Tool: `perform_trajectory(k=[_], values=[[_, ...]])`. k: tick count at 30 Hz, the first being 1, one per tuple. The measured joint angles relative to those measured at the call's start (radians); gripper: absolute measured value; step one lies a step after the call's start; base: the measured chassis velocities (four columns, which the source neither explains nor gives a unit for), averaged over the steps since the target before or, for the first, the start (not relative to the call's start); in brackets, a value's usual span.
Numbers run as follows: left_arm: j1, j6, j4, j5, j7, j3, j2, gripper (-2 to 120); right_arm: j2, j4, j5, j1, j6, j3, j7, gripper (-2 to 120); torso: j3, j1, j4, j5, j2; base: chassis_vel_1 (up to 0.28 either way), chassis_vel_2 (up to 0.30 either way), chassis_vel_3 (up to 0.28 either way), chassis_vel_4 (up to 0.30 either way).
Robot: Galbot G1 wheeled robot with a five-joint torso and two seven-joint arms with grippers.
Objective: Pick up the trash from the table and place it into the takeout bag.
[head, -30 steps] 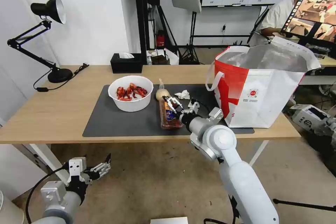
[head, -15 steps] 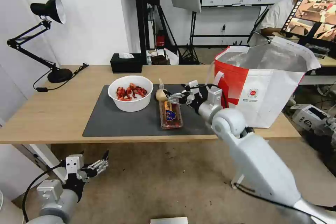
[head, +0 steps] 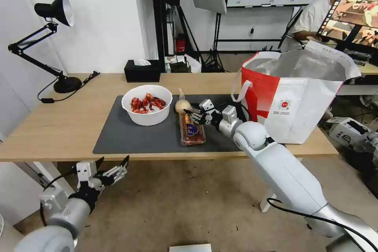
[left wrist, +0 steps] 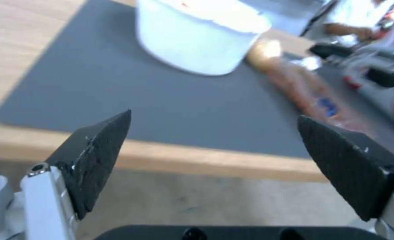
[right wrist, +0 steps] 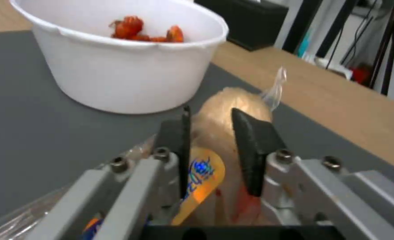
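The white bowl (head: 147, 104) of red shells stands on the dark mat (head: 130, 134) of the table (head: 59, 126). Beside it lie the small clear bag with the beige lump (head: 182, 105) and the clear clamshell box (head: 192, 130). My right gripper (head: 191, 115) hovers low over the box's far end, just short of the lump (right wrist: 232, 103). Its fingers (right wrist: 250, 143) are a narrow gap apart with nothing between them. The tissue is hidden behind this wrist. The takeout bag (head: 295, 98) stands open at the table's right end. My left gripper (head: 114, 171) hangs wide open just in front of the table's front edge, above the height of its top, facing the bowl (left wrist: 201, 43).
A black desk lamp (head: 65, 83) stands at the table's far left and a black tissue box (head: 142, 71) at its back edge. Light stands crowd the wall behind. A person sits at a monitor (head: 354, 12) at the back right.
My right arm swung round to reach in from the right, and its gripper lowered toward the box, then settled near the lump with narrower fingers. My left gripper rose toward the table edge.
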Motion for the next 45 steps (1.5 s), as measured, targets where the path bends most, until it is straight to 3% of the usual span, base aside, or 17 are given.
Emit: perform_trajectory(k=[7,11,14,16,20,22,26,28,32,45], values=[[-0.081,0.012,0.06,-0.197,-0.031,0.026,0.108,100,0.001,-0.019,0.061,0.023,-0.063,-0.022,0.022,0,0.0,0.0,0.0002,-0.0002,0.0,0.0,0.0,0.0,0.0],[-0.143,0.007,0.105,-0.351,-0.042,0.056,0.174,100,0.008,-0.042,0.08,0.028,-0.073,-0.025,0.025,0,0.0,0.0,0.0,-0.0002,0.0,0.0,0.0,0.0,0.0],[-0.17,0.001,0.136,-0.346,-0.034,0.078,0.208,100,0.012,-0.052,0.081,0.029,-0.075,-0.03,0.026,0,0.0,0.0,0.0001,0.0001,0.0,0.0,0.0,0.0,0.0],[-0.199,-0.025,0.187,-0.25,0.008,0.107,0.247,100,0.014,-0.06,0.082,0.029,-0.079,-0.036,0.026,0,0.0,0.0,0.0001,-0.0002,0.0,0.0,0.0,0.0,0.0],[-0.228,-0.043,0.243,-0.199,0.056,0.135,0.294,100,0.022,-0.08,0.083,0.038,-0.08,-0.05,0.027,0,0.0,0.0,-0.0001,0.0,0.0,0.0,0.0,0.0,0.0],[-0.238,-0.045,0.263,-0.212,0.068,0.141,0.306,100,0.027,-0.089,0.084,0.047,-0.08,-0.057,0.027,0,0.0,0.0,-0.0001,0.0,0.0,0.0,0.0,0.0,0.0],[-0.261,-0.003,0.292,-0.359,0.075,0.145,0.316,100,0.044,-0.115,0.085,0.076,-0.077,-0.084,0.027,0,0.0,0.0,0.0007,-0.0001,0.0,0.0,0.0,0.0,0.0],[-0.295,0.047,0.304,-0.459,0.06,0.16,0.314,100,0.044,-0.117,0.085,0.082,-0.077,-0.09,0.028,0,0.0,0.0,0.0004,-0.0001,0.0,0.0,0.0,0.0,0.0],[-0.34,0.083,0.313,-0.542,0.033,0.181,0.305,100,0.039,-0.118,0.085,0.088,-0.077,-0.094,0.029,0,0.0,0.0,-0.0001,0.0,0.0,0.0,0.0,0.0,0.0],[-0.39,0.12,0.317,-0.655,0.013,0.209,0.295,100,0.015,-0.069,0.098,0.078,-0.088,-0.095,0.035,0,0.0,0.0,0.0001,0.0001,0.0,0.0,0.0,0.0,0.0]])
